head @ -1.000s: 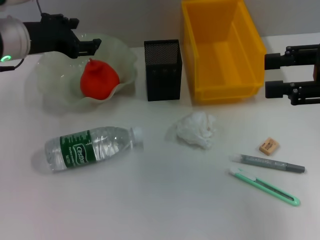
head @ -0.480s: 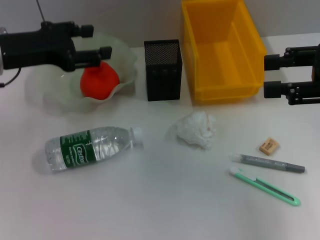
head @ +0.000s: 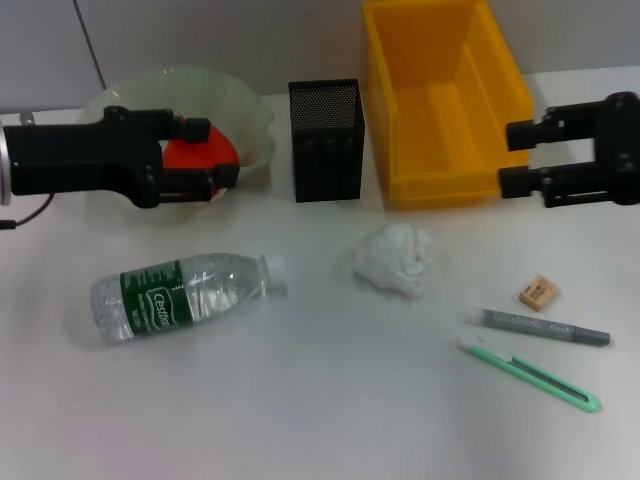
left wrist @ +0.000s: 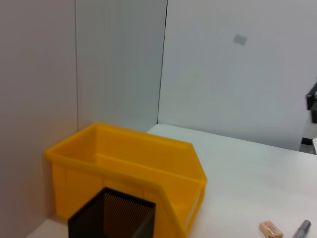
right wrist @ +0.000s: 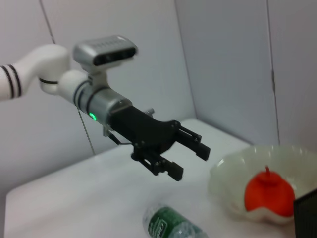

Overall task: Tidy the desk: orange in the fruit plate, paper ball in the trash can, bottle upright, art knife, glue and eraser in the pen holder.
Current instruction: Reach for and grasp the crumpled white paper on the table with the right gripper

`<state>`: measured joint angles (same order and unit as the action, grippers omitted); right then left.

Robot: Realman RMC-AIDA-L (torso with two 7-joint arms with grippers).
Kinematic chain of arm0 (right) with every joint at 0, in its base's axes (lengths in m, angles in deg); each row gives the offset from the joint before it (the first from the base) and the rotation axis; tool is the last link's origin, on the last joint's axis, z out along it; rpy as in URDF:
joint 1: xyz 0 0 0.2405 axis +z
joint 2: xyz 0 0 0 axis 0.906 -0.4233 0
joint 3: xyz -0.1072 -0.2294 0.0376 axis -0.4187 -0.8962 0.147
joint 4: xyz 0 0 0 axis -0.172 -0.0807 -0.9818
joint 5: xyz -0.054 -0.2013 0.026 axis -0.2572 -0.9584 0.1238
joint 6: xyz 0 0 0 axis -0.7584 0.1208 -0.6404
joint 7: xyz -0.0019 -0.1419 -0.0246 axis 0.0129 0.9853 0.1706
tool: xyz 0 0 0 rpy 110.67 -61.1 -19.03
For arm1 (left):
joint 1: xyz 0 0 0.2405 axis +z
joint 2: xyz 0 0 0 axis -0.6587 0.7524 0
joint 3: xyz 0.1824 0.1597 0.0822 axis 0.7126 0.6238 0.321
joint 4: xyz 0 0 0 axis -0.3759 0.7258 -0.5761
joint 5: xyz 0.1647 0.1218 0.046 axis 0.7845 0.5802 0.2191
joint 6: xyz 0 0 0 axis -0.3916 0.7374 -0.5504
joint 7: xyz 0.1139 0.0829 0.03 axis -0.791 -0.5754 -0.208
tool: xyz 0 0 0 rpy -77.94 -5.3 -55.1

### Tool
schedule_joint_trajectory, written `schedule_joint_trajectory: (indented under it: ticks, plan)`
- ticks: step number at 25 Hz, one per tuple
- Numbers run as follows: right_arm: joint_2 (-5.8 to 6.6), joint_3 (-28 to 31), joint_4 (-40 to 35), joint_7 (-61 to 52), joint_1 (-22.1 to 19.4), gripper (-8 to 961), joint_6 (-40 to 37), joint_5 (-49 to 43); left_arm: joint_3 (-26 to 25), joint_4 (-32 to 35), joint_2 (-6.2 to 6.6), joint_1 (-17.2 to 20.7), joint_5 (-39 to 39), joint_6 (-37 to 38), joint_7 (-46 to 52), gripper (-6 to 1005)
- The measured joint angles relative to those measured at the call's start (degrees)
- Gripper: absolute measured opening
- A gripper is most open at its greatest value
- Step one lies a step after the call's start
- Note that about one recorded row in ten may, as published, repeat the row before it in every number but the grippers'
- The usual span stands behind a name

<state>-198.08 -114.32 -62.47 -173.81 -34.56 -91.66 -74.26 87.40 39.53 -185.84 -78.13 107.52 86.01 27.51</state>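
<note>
Two grippers hang open: left gripper (head: 222,152) before the orange (head: 205,152) in the fruit plate (head: 245,105), right gripper (head: 512,158) beside the trash can (head: 440,150). Bottle (head: 185,293) lies flat; paper ball (head: 393,258), eraser (head: 537,292), glue (head: 535,327), art knife (head: 528,373) lie loose in front of the yellow bin.

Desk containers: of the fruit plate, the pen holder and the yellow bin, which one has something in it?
The fruit plate, far left on the desk, holds the orange. The black mesh pen holder and the yellow bin look empty.

One orange (head: 197,156), one bottle (head: 180,292), one paper ball (head: 393,257), one eraser (head: 537,292), two pincers (head: 225,152) (head: 508,158)
</note>
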Motion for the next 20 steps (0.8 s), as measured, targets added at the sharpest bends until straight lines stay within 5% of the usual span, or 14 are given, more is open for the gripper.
schedule_joint_trajectory:
  ticks: [9,20]
  plan:
    - [0.31,-9.91,2.89,-8.71,5.95,652,7.98,-11.81,0.04,-1.49,-1.11,-0.49,0.24,-1.06,-0.01,717]
    - [-0.17,-12.59,7.49,-17.3,11.29,652,12.31,-23.16,0.04,-1.61,-2.01,-1.88,0.0,-2.97,0.48,717]
